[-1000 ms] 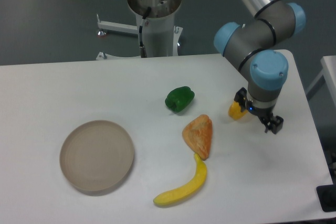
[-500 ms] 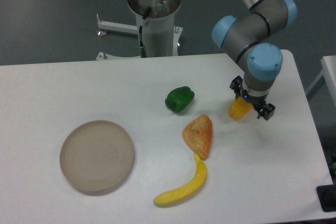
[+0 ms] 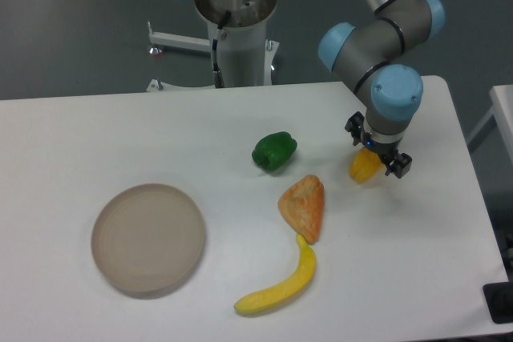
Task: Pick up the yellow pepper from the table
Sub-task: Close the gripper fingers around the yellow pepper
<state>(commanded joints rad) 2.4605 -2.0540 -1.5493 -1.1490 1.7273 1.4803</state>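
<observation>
Presently the gripper (image 3: pixel 375 158) stands directly over the yellow pepper (image 3: pixel 365 168) at the right side of the table (image 3: pixel 96 134), its fingers flanking the pepper's top; whether they clamp it cannot be told from this view. To the left lie a green pepper (image 3: pixel 274 150), an orange-tan wedge (image 3: pixel 304 207), a banana (image 3: pixel 280 283) touching the wedge's lower tip, and a round beige plate (image 3: pixel 147 237) well apart. No brand, label or writing is legible anywhere.
</observation>
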